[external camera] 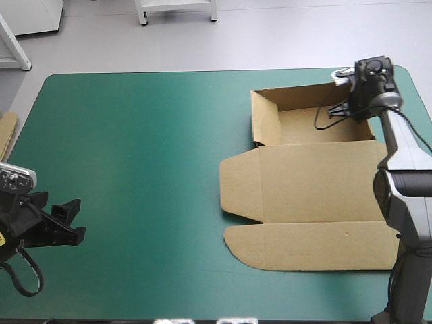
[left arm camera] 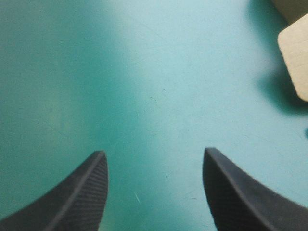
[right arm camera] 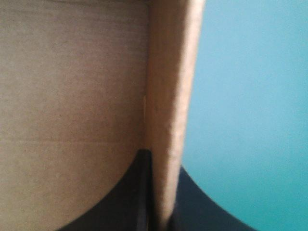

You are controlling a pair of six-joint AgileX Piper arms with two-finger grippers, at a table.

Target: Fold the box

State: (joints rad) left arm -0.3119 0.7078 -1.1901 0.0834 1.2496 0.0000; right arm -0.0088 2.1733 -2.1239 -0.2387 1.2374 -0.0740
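Note:
The brown box (external camera: pixel 307 196) lies on the right half of the table. Its tray (external camera: pixel 297 127) has raised walls at the far side, and the lid and flaps lie flat toward the near edge. My right gripper (external camera: pixel 349 106) is at the tray's far right corner. In the right wrist view it (right arm camera: pixel 161 192) is shut on the tray's upright wall (right arm camera: pixel 168 96), one finger inside and one outside. My left gripper (external camera: pixel 69 223) hovers high at the near left, open and holding nothing (left arm camera: pixel 154 163). A rounded flap corner (left arm camera: pixel 294 57) of the box lies well ahead of it.
An edge of more brown board (external camera: pixel 7 131) shows at the table's left edge. The teal-green cover (external camera: pixel 135 148) stretches bare between the left gripper and the box.

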